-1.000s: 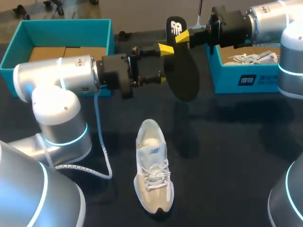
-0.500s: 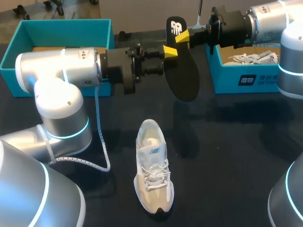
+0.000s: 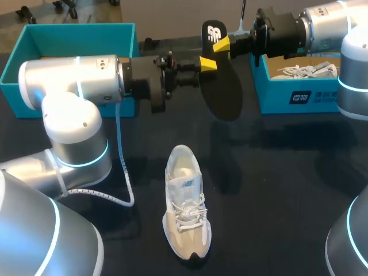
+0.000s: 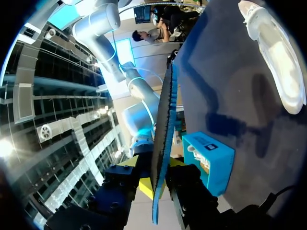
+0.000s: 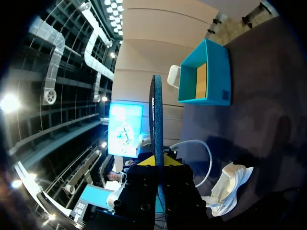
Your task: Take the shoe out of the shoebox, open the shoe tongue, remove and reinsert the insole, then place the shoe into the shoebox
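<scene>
Only overhead does the insole (image 3: 221, 86) show broadside.

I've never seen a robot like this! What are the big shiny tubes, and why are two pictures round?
The tubes are the robot's left arm and right arm. The big picture looks down from above; each round one comes from a camera on a wrist. The right gripper pinches a black insole in the air; the left gripper is at its edge. On the dark table lies a pale shoe. Behind stand the left shoebox and the right shoebox, both teal.
</scene>
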Robot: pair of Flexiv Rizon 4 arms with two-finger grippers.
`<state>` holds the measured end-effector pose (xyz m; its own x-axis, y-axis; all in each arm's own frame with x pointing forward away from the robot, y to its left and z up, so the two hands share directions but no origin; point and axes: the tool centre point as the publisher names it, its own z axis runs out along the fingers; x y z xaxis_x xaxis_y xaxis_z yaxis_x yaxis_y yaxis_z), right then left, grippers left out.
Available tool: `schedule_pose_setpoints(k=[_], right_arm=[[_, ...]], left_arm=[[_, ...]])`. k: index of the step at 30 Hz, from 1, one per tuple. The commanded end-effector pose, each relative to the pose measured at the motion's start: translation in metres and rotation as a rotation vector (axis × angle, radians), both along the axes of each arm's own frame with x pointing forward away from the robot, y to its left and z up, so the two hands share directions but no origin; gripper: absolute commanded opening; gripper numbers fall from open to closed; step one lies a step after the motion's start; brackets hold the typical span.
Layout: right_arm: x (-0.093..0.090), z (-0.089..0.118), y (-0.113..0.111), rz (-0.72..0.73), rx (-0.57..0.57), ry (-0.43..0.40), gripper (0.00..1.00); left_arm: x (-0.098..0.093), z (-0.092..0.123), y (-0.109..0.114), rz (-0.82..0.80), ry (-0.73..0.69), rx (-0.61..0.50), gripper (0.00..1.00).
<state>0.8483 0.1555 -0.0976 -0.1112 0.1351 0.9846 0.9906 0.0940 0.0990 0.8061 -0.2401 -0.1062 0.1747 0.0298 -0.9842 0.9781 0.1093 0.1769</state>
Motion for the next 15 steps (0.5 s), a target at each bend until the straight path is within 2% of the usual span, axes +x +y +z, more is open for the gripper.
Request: schedule_pose_setpoints(k=[1, 15], right_arm=[[-0.0006, 0.0004, 0.0005, -0.001, -0.003, 0.001, 0.00], [-0.0006, 0.0004, 0.0005, -0.001, -0.003, 0.001, 0.00]], left_arm=[[0.0005, 0.0012, -0.0026, 0.001, -0.003, 0.006, 0.28], [0.0006, 0.0035, -0.0068, 0.004, -0.011, 0.003, 0.21]])
